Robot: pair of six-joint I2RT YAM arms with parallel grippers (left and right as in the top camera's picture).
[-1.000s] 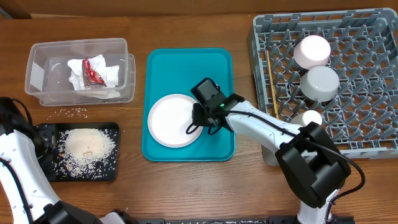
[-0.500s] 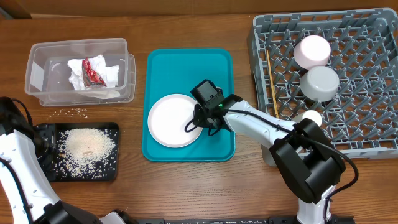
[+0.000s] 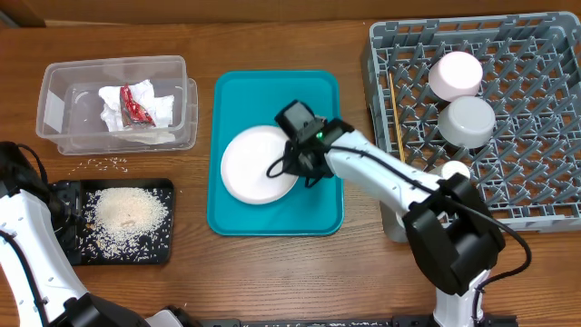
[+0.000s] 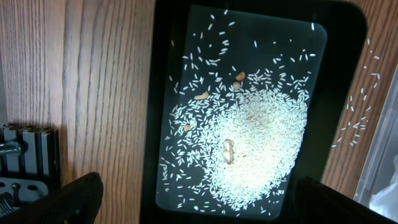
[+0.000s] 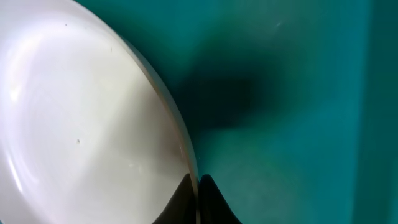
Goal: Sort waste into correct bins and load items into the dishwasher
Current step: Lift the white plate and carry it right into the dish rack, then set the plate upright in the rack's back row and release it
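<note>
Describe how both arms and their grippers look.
The right arm has white links and black joints, a black gripper with a small green light, and a looping black cable. The left arm matches: white links, black joints. Its fingers are black.

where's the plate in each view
overhead: the plate lies left of centre, on the teal tray, under the right arm's wrist.
left wrist: not in it.
right wrist: the plate fills the left half, its rim running down to the fingertips at the bottom edge.
shared landmark: the teal tray, seen in the overhead and right wrist views.
</note>
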